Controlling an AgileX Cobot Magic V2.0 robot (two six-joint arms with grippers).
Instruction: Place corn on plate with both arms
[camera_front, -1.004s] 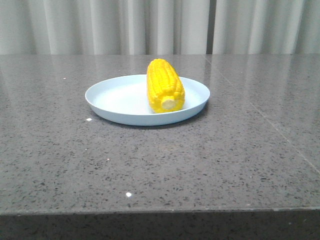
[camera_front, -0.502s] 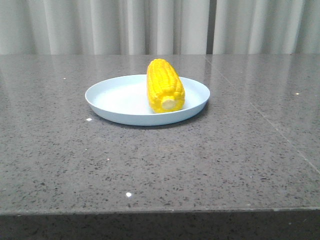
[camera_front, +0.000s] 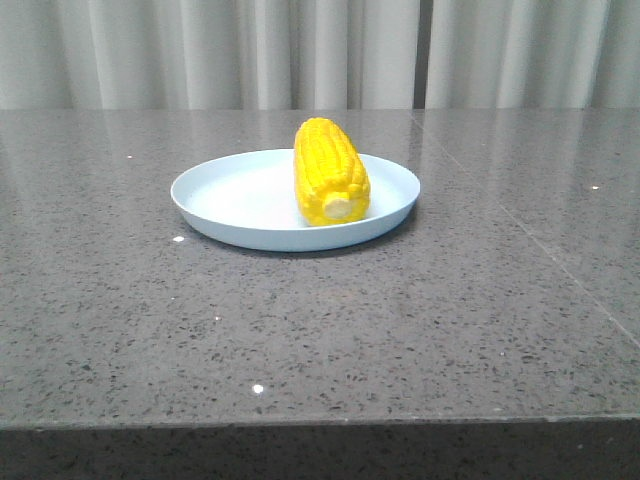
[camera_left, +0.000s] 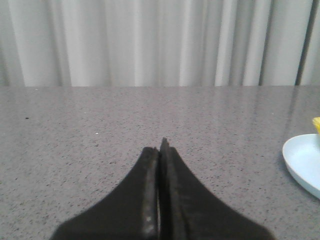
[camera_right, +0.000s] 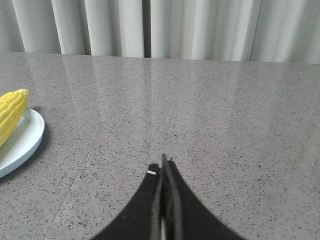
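The yellow corn (camera_front: 330, 172) lies on the pale blue plate (camera_front: 230, 200) in the middle of the table, its pale stub end toward the camera. Neither arm shows in the front view. In the left wrist view my left gripper (camera_left: 160, 148) is shut and empty over bare table, and the plate's edge (camera_left: 302, 162) with a sliver of corn (camera_left: 316, 124) shows off to one side. In the right wrist view my right gripper (camera_right: 162, 167) is shut and empty over bare table, with the corn (camera_right: 11, 114) and plate (camera_right: 25, 140) off to one side.
The grey speckled stone table (camera_front: 400, 320) has a seam line running along its right part and its front edge near the camera. Pale curtains (camera_front: 320, 50) hang behind the table.
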